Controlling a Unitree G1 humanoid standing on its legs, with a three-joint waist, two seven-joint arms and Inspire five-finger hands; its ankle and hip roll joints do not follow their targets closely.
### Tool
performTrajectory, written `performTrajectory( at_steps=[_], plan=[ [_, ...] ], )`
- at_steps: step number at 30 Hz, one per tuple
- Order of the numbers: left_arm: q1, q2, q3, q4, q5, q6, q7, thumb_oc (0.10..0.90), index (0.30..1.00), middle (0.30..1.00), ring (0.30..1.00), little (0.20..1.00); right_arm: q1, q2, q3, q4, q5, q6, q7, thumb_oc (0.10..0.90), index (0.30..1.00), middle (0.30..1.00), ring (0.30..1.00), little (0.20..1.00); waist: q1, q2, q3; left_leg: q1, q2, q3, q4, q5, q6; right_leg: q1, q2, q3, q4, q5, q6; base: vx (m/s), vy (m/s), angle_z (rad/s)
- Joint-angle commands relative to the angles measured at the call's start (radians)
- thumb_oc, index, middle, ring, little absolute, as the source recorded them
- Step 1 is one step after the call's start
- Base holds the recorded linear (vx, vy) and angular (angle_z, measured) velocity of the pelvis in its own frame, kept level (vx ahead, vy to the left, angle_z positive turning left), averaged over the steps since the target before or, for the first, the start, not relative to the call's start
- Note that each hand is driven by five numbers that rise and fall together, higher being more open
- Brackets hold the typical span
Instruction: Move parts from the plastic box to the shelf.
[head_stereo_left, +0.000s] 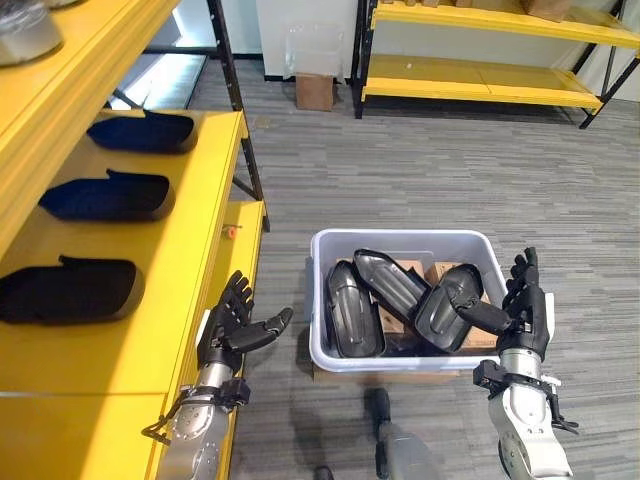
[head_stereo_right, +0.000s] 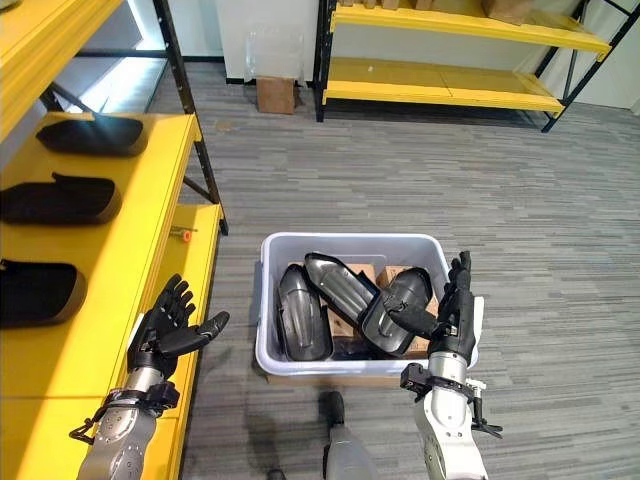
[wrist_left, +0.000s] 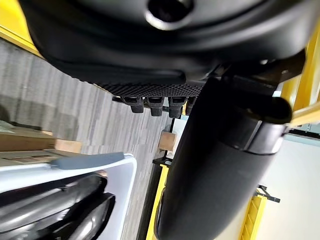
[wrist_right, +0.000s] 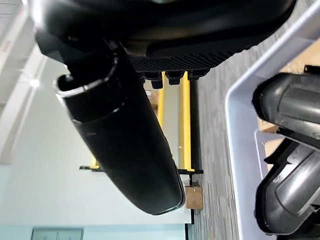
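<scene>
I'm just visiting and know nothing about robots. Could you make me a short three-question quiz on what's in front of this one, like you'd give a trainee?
1. True or false: the right hand is gripping a black part.
2. How many black parts lie on the yellow shelf to the robot's left?
3. Where does the plastic box stand? A) on the shelf B) on a cardboard box in front of the robot C) on a table

Key
1. False: both the right hand and the left hand are open and hold nothing.
2. Three, in a row.
3. B; it holds three black parts over cardboard boxes.
</scene>
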Motion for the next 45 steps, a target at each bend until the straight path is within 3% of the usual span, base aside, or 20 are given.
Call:
performTrajectory(
  at_steps=[1, 6, 8, 11, 12, 13, 14, 16, 21, 24, 25, 27, 29, 30, 31, 45],
  plan=[
    [-0.040, 0.025, 0.026, -0.152, 0.001, -0.077, -0.025, 0.900, 1.000, 1.000, 1.000, 1.000, -0.046, -0.070, -0.029, -0.107, 0.014, -0.061, -0.004, 0.900, 1.000, 1.000, 1.000, 1.000, -0.018, -0.007, -0.073, -0.006, 0.181, -0.009, -0.029, -0.056, -0.064, 0.085, -0.060, 0.004, -0.015, -0.100, 0.123, 0.10, -0.051, -0.18],
    [-0.042, 0.017, 0.031, -0.151, 0.000, -0.079, 0.003, 0.900, 1.000, 1.000, 1.000, 1.000, -0.061, -0.082, -0.017, -0.099, 0.012, -0.027, -0.019, 0.900, 1.000, 1.000, 1.000, 1.000, -0.023, 0.005, -0.072, -0.029, 0.196, 0.040, -0.024, -0.034, -0.081, 0.093, -0.055, -0.026, -0.014, -0.122, 0.107, 0.05, -0.001, -0.22],
    [-0.025, 0.015, 0.051, -0.149, -0.002, -0.081, 0.015, 0.900, 1.000, 1.000, 1.000, 1.000, -0.056, -0.080, -0.022, -0.097, 0.005, -0.008, -0.009, 0.900, 1.000, 1.000, 1.000, 1.000, -0.019, 0.004, -0.070, -0.031, 0.194, 0.087, -0.015, -0.037, -0.085, 0.091, -0.068, -0.076, -0.019, -0.113, 0.112, 0.04, 0.019, -0.31],
    [0.023, 0.015, 0.079, -0.161, 0.005, -0.096, 0.031, 0.900, 1.000, 1.000, 1.000, 1.000, -0.066, -0.066, -0.013, -0.087, -0.007, 0.000, 0.024, 0.900, 1.000, 1.000, 1.000, 1.000, 0.017, 0.005, -0.063, -0.009, 0.199, 0.166, 0.005, -0.068, -0.085, 0.083, -0.097, -0.246, 0.024, -0.113, 0.135, 0.03, 0.035, -0.70],
    [0.027, 0.015, 0.083, -0.163, 0.006, -0.097, 0.031, 0.900, 1.000, 1.000, 1.000, 1.000, -0.068, -0.064, -0.011, -0.085, -0.009, -0.001, 0.027, 0.900, 1.000, 1.000, 1.000, 1.000, 0.021, 0.004, -0.062, -0.009, 0.200, 0.174, 0.009, -0.070, -0.084, 0.080, -0.101, -0.262, 0.032, -0.113, 0.135, -0.08, -0.013, -1.38],
    [0.043, 0.020, 0.105, -0.173, 0.014, -0.097, 0.038, 0.900, 1.000, 1.000, 1.000, 1.000, -0.095, -0.058, 0.004, -0.071, -0.004, 0.002, 0.048, 0.900, 1.000, 1.000, 1.000, 1.000, 0.064, -0.001, -0.055, -0.004, 0.203, 0.247, 0.044, -0.084, -0.077, 0.066, -0.156, -0.426, 0.116, -0.115, 0.134, -0.09, -0.039, -1.23],
    [0.035, 0.027, 0.116, -0.179, 0.026, -0.085, 0.054, 0.900, 1.000, 1.000, 1.000, 1.000, -0.114, -0.060, 0.015, -0.063, 0.000, 0.010, 0.055, 0.900, 1.000, 1.000, 1.000, 1.000, 0.084, -0.004, -0.051, -0.017, 0.208, 0.268, 0.078, -0.098, -0.071, 0.058, -0.180, -0.488, 0.154, -0.127, 0.125, -0.09, -0.086, -0.95],
    [0.024, 0.027, 0.128, -0.165, 0.005, -0.081, 0.091, 0.900, 1.000, 1.000, 1.000, 1.000, -0.141, -0.075, 0.047, -0.040, 0.018, 0.030, 0.057, 0.900, 1.000, 1.000, 1.000, 1.000, 0.098, -0.008, -0.042, -0.062, 0.219, 0.264, 0.147, -0.118, -0.066, 0.030, -0.179, -0.505, 0.195, -0.159, 0.094, -0.04, -0.078, -0.78],
    [0.015, 0.010, 0.138, -0.111, -0.040, -0.134, 0.073, 0.900, 1.000, 1.000, 1.000, 1.000, -0.131, -0.079, 0.066, -0.034, -0.022, 0.007, 0.055, 0.900, 1.000, 1.000, 1.000, 1.000, 0.080, -0.008, -0.043, -0.094, 0.239, 0.244, 0.152, -0.088, -0.073, 0.032, -0.144, -0.444, 0.202, -0.203, 0.071, -0.03, -0.043, -0.25],
    [-0.017, 0.006, 0.107, -0.077, -0.032, -0.129, 0.020, 0.900, 1.000, 1.000, 1.000, 1.000, -0.074, -0.085, 0.029, -0.049, 0.015, -0.004, 0.052, 0.900, 1.000, 1.000, 1.000, 1.000, 0.018, 0.000, -0.053, -0.098, 0.228, 0.119, 0.099, -0.061, -0.064, 0.036, -0.113, -0.204, 0.231, -0.235, 0.094, 0.00, -0.108, 0.90],
    [-0.042, 0.013, 0.089, -0.079, -0.018, -0.115, -0.002, 0.900, 1.000, 1.000, 1.000, 1.000, -0.053, -0.088, 0.015, -0.068, 0.018, -0.015, 0.041, 0.900, 1.000, 1.000, 1.000, 1.000, -0.011, 0.007, -0.049, -0.104, 0.233, 0.074, 0.080, -0.030, -0.064, 0.030, -0.095, -0.113, 0.256, -0.250, 0.085, -0.07, -0.171, 2.29],
    [-0.070, 0.017, 0.062, -0.090, -0.021, -0.089, 0.012, 0.900, 1.000, 1.000, 1.000, 1.000, -0.039, -0.089, 0.009, -0.099, 0.013, 0.009, 0.041, 0.900, 1.000, 1.000, 1.000, 1.000, -0.041, 0.018, -0.049, -0.093, 0.238, 0.021, 0.051, -0.016, -0.083, 0.062, -0.050, -0.035, 0.231, -0.279, 0.071, -0.06, -0.188, 1.89],
    [-0.072, 0.007, 0.042, -0.076, -0.050, -0.103, 0.060, 0.900, 1.000, 1.000, 1.000, 1.000, -0.051, -0.096, 0.021, -0.092, 0.010, 0.025, 0.064, 0.900, 1.000, 1.000, 1.000, 1.000, -0.042, 0.020, -0.043, -0.111, 0.252, 0.009, 0.073, 0.003, -0.101, 0.105, -0.030, -0.028, 0.191, -0.283, 0.047, -0.09, -0.162, 0.41],
    [-0.084, -0.008, 0.033, -0.080, -0.050, -0.106, 0.052, 0.900, 1.000, 1.000, 1.000, 1.000, -0.078, -0.107, 0.041, -0.081, -0.013, 0.016, 0.057, 0.900, 1.000, 1.000, 1.000, 1.000, -0.036, 0.024, -0.032, -0.158, 0.279, 0.006, 0.107, 0.063, -0.121, 0.121, -0.016, -0.017, 0.165, -0.285, 0.027, -0.14, -0.121, 0.04],
    [-0.084, -0.019, 0.030, -0.083, -0.034, -0.103, 0.040, 0.900, 1.000, 1.000, 1.000, 1.000, -0.088, -0.112, 0.043, -0.075, -0.011, 0.019, 0.052, 0.900, 1.000, 1.000, 1.000, 1.000, -0.033, 0.026, -0.028, -0.170, 0.288, 0.000, 0.113, 0.081, -0.127, 0.131, -0.011, -0.008, 0.150, -0.283, 0.020, -0.12, -0.094, 0.06],
    [-0.081, -0.035, 0.016, -0.063, -0.034, -0.121, 0.020, 0.900, 1.000, 1.000, 1.000, 1.000, -0.129, -0.151, 0.068, -0.078, -0.087, 0.038, 0.114, 0.900, 1.000, 1.000, 1.000, 1.000, -0.042, 0.062, -0.045, -0.154, 0.308, 0.011, 0.054, 0.142, -0.161, 0.162, -0.003, 0.003, 0.117, -0.295, 0.006, -0.01, -0.004, -0.02]
  ],
)
